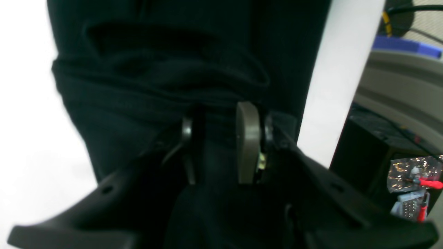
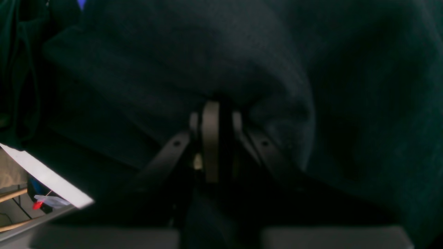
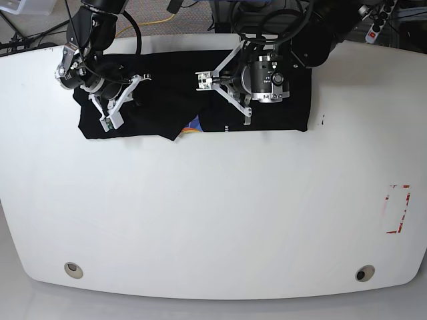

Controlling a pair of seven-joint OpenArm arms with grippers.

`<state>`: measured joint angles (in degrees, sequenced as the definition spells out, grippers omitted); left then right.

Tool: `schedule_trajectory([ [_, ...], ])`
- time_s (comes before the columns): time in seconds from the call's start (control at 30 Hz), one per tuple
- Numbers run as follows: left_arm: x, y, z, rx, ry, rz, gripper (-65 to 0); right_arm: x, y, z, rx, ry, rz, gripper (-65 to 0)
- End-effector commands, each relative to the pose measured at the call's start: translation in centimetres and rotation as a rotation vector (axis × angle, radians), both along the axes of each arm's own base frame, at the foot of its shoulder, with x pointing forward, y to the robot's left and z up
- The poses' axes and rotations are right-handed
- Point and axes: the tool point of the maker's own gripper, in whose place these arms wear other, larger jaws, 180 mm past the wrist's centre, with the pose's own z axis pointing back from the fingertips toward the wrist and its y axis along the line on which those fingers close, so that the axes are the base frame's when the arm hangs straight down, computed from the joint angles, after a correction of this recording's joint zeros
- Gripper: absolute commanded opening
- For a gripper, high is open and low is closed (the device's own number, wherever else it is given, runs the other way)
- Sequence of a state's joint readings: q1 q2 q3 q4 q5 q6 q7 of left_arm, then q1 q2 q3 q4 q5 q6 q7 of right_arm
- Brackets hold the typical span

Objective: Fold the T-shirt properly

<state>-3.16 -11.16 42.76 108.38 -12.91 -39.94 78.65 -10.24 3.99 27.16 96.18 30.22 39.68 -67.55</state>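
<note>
The black T-shirt lies in a long band across the far part of the white table. A bit of orange-yellow print peeks out at its front edge. My left gripper hangs over the shirt's right half, part open and empty above the black fabric. My right gripper is at the shirt's left end, its fingers close together with dark cloth bunched over their tips. In the base view that right gripper sits near the shirt's front left edge.
A red tape outline marks the table's right side. Two round holes sit near the front edge. Cables and a power strip lie behind the table's far edge, close to both arm bases.
</note>
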Motion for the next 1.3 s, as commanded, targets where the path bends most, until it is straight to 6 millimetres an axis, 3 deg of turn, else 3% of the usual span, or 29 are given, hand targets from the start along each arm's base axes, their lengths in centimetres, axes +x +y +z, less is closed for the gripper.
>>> schedule_trajectory([
  [0.0,1.4,-1.4,1.8,-0.050,-0.054,-0.002,-51.2,0.6,-0.3,0.7,-0.010,-0.031,0.004,-61.7],
  [0.17,3.2,-1.3,4.3,-0.108,-0.121,0.046,-51.2,0.6,-0.3,0.7,-0.010,-0.031,0.004,-61.7],
  [0.3,5.6,0.8,5.7,-0.139,-0.160,0.175,-51.5,1.3,-0.4,1.3,-0.016,-0.054,0.004,-61.7],
  [0.43,8.1,5.8,5.9,-0.158,-0.165,0.416,-51.4,2.2,-1.6,3.0,-0.044,-0.109,-0.026,-60.2],
  [0.53,8.9,9.8,5.8,-0.164,-0.167,0.585,-51.1,2.7,-2.0,4.1,-0.062,-0.146,-0.032,-48.8],
  [0.6,9.2,12.3,5.7,-0.157,-0.171,0.677,-51.1,3.5,-2.2,5.0,-0.061,-0.178,-0.041,-37.1],
  [0.67,8.9,13.8,5.4,-0.148,-0.166,0.729,-51.1,3.8,-3.2,5.7,-0.039,-0.205,-0.079,-27.7],
  [0.77,8.1,16.2,4.8,-0.133,-0.151,0.816,-51.1,4.1,-4.8,6.7,0.015,-0.242,-0.140,-20.0],
  [0.97,5.7,17.1,3.5,-0.201,-0.078,0.878,-51.7,4.3,-8.4,7.1,0.081,-0.259,-0.233,-18.5],
  [1.27,3.1,16.5,1.6,-0.242,-0.027,0.873,-51.7,2.9,-16.7,5.9,0.064,-0.179,-0.398,-17.8],
])
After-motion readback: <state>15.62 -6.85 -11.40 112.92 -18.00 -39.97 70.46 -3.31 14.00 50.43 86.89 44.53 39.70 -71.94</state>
